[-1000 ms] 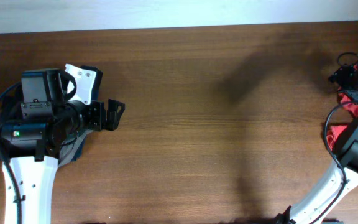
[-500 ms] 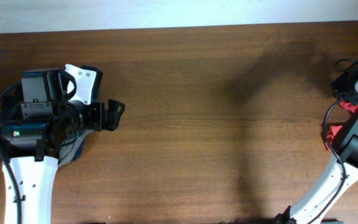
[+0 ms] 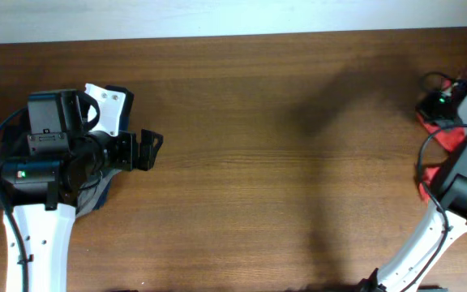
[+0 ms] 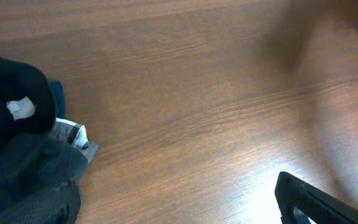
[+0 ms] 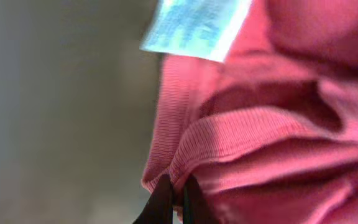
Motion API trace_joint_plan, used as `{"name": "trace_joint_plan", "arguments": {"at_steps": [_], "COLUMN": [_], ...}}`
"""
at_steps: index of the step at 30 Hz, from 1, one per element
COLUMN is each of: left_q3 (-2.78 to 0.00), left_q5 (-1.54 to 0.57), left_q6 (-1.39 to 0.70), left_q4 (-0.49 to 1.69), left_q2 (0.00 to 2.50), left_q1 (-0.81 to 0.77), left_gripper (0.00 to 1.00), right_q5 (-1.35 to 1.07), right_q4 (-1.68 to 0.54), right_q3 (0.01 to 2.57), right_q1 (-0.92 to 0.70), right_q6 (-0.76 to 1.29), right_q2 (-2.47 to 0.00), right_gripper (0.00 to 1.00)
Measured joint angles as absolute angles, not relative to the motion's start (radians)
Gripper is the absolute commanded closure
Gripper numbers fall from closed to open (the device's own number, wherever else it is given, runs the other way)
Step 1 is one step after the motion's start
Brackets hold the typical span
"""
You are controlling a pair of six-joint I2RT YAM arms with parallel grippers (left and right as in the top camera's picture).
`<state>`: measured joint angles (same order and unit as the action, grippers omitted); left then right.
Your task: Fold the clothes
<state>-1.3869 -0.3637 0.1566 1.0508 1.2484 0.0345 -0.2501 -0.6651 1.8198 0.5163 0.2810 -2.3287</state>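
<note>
T-shirt (image 5: pixel 278 143): red-orange. In the right wrist view it fills the right side of the picture, bunched in folds, with its pale neck label (image 5: pixel 197 25) hanging above the ribbed collar. From overhead I see only red patches of the T-shirt (image 3: pixel 460 135) at the far right edge of the bench (image 3: pixel 282 162), mostly hidden behind the right arm (image 3: pixel 460 174).

Right hand (image 5: pixel 176 199): clenched on the T-shirt. Its two dark fingertips (image 5: pixel 161 200) meet on a thin fold of the ribbed collar edge, below the label. The cloth rises from the pinch and spreads to the right of it. The surroundings to the left of the cloth are blurred grey, and I cannot tell what they are.

Left hand (image 3: pixel 143 150): at the opposite end of the bench, well apart from the T-shirt, released, jaws parted and holding nothing. Both fingers show in its own camera, with bare wood between them.

Dark garment pile (image 4: pixel 17 155): black and navy, with a small white tag (image 4: pixel 20 109). It lies on the bench under the left arm.
</note>
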Motion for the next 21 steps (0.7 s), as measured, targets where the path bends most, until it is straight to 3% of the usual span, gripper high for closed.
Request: {"name": "trace_joint_plan", "arguments": {"at_steps": [7,16,17,19,21], "left_q3": [-1.424,-1.485,-1.485,-1.485,-1.485], "left_q5": [-0.361,-0.259,-0.252,-0.239,-0.233], "left_q6": [0.157,0.157,0.157,0.157,0.157], "left_q4": [1.034,1.036,1.038,1.045,1.052], "left_q2": [1.25,1.25,1.25,1.249,1.25], "left_q1": [0.035,0.035,0.035,0.035,0.035], "left_gripper": [0.01,0.01,0.01,0.01,0.01], "right_q5": [-0.59,-0.706,-0.702,-0.69,-0.665], "right_q4": [-0.596,-0.605,-0.612,-0.624,-0.631], "right_q3": [1.82,1.824,1.824,1.824,1.824], "right_q1": [0.259,-0.223,-0.261,-0.346,-0.411], "right_q6": [0.237,0.204,0.204,0.204,0.201], "right_q2": [-2.278,-2.212,-2.212,-2.212,-2.211], "right_gripper": [0.96,0.95,0.9,0.69,0.65]}}
